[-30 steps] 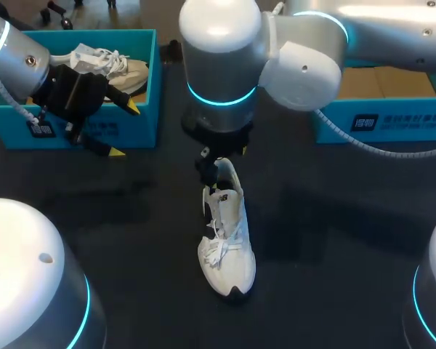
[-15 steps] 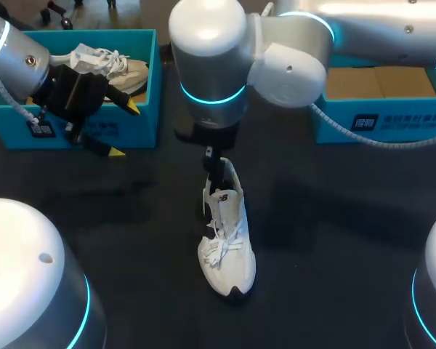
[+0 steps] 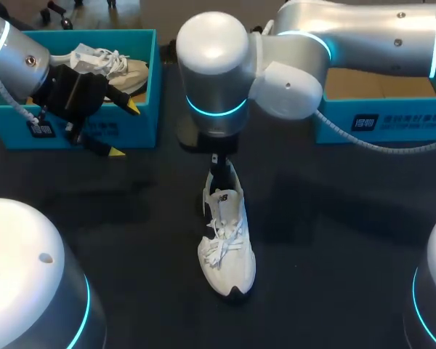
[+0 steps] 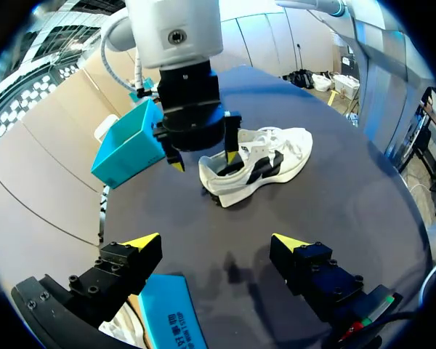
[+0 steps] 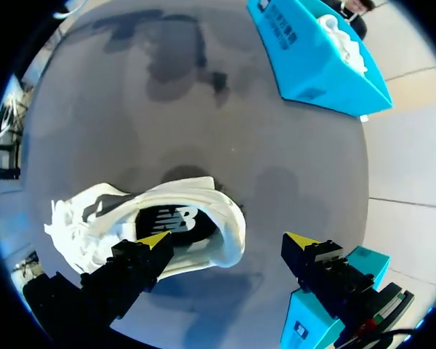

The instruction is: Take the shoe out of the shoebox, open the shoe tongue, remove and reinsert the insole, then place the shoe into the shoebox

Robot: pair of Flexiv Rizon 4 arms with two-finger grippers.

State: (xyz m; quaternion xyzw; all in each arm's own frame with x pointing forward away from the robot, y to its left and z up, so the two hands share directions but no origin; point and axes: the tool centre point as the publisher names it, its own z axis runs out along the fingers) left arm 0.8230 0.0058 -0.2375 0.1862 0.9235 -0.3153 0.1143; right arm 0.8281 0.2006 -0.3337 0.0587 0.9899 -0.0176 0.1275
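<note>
- Movement: within the last second our right arm has swung a little toward the left shoebox (image 3: 142, 109), then come back and dropped lower over the heel of the white shoe (image 3: 227, 247). The right gripper (image 5: 229, 241) now sits closer to the shoe's opening than it did.
- Shoe: not displaced. It stands on its sole on the dark table (image 3: 334, 218), between the two blue boxes and well apart from both, with the toe pointing toward us.
- Right gripper: spread and grasping nothing. One yellow tip hangs over the insole (image 5: 176, 218) inside the opening, the other outside, behind the heel collar. We cannot tell whether either touches.
- Insole: dark, and it appears to lie seated in the shoe.
- Left gripper (image 3: 123, 129): no change. It is released and empty, just beside the front wall of the left shoebox, which holds a second shoe (image 3: 120, 65).
- Assessment: we judge that the shoe is out of its box and the insole removal is being lined up, not begun. The inner finger needs to catch the insole's heel edge, not the collar, or the whole shoe may lift.
</note>
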